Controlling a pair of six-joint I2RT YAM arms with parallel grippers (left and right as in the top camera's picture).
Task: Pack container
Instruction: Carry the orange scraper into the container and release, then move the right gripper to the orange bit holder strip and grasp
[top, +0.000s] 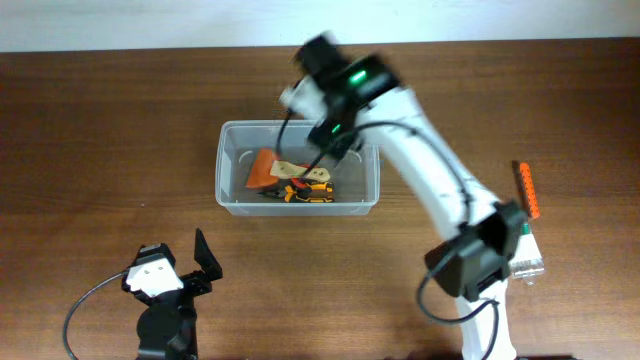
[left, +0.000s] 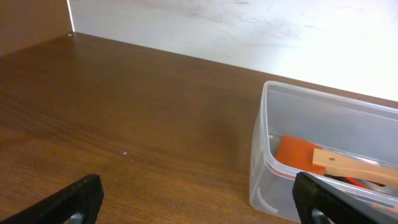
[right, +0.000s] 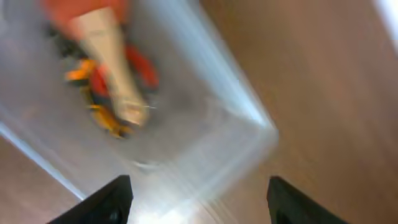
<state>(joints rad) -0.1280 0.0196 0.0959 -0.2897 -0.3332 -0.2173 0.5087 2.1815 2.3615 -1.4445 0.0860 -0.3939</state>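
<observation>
The container (top: 228, 160) is a large clear rectangular tub at the table's middle. It holds an orange spatula with a wooden handle (top: 272, 170) and orange-and-black hand tools (top: 310, 190). My right gripper (top: 318, 62) is above the tub's back right corner, blurred by motion. In the right wrist view it (right: 199, 199) is open and empty over the tub's corner (right: 249, 134). My left gripper (top: 200, 262) is open and empty near the front left, well short of the tub. The left wrist view shows its fingers (left: 199, 202) apart, with the tub (left: 273, 124) to the right.
An orange screwdriver-like tool (top: 527, 188) lies at the right side of the table. A clear packet with green inside (top: 526, 255) lies below it, beside the right arm's base. The white wall edge runs along the back.
</observation>
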